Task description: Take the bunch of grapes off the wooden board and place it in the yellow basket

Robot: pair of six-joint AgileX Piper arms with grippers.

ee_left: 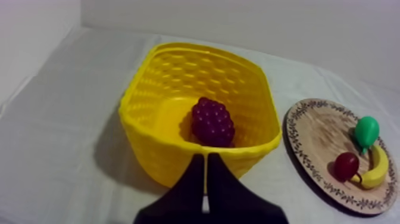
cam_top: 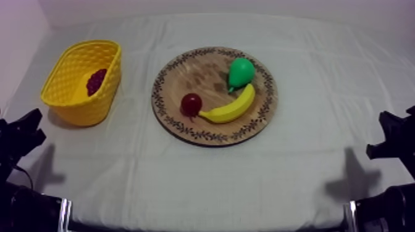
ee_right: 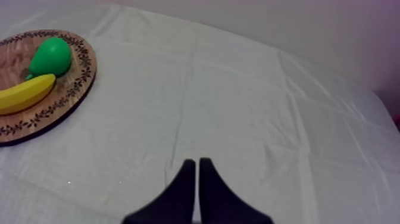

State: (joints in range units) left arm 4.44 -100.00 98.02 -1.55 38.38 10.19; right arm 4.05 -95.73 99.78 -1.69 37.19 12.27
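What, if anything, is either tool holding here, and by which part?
Nothing. The left tool and right tool are both shut on nothing; the bunch of grapes lies in the yellow basket.

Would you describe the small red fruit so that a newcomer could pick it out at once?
Find the round wooden board on the table, beside the yellow basket. On its basket-facing side, by one end of the banana, lies the small red fruit. It alone there is round and dark red; the banana is yellow, the pear green.
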